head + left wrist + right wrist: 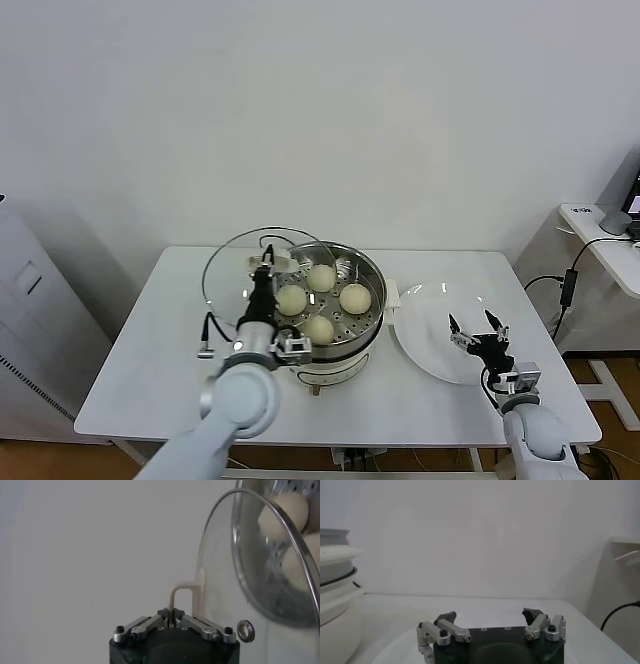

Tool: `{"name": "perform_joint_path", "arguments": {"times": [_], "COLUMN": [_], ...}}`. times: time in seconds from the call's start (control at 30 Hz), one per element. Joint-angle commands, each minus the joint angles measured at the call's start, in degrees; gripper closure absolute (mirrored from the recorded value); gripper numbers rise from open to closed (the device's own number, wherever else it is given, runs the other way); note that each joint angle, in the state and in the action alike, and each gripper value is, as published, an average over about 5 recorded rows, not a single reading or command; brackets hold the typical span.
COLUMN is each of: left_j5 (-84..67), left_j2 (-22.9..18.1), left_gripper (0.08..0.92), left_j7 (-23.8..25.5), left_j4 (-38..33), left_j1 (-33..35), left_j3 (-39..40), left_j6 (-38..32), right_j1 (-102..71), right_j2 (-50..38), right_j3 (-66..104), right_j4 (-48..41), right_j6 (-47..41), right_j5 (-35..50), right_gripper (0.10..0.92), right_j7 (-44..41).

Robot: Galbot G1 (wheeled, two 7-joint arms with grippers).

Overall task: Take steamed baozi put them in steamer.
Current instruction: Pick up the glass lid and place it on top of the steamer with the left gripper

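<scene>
Head view: left pincer [263, 266] clamps the glass lid's handle [182, 597]; right pincer [478, 330] gapes wide, empty.

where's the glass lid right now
In the head view the glass lid is left of centre, held by its handle in the left gripper and overlapping the steamer's left rim.

Four baozi [291, 299] [321, 277] [355, 297] [319, 328], one steamer [372, 322], one glass lid [228, 272], one plate [425, 340], one table [150, 350].
</scene>
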Motion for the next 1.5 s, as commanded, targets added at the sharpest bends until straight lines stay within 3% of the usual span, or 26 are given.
{"name": "perform_joint_path", "arguments": {"times": [0.03,0.97,1.5], "left_j5": [5.85,8.52,8.61], "left_j2": [-6.68,-14.71,-15.79], "left_gripper": [0.896,0.896,0.896], "left_j7": [1.08,-1.7,-2.75], "left_j4": [4.17,13.76,15.88], "left_j1": [-2.16,-2.36,-1.92], "left_j3": [4.51,5.52,4.4], "left_j6": [1.77,1.15,1.01], "right_j1": [0.39,0.17,0.04], "right_j2": [0.08,0.67,1.13], "right_j3": [-0.04,0.09,0.24], "right_j4": [-0.79,-1.57,-1.75], "right_j6": [0.1,0.49,0.73], "right_j5": [-0.15,-1.05,-1.58], "right_gripper": [0.203,0.203,0.203], "right_j7": [-0.05,-0.51,-0.83]}}
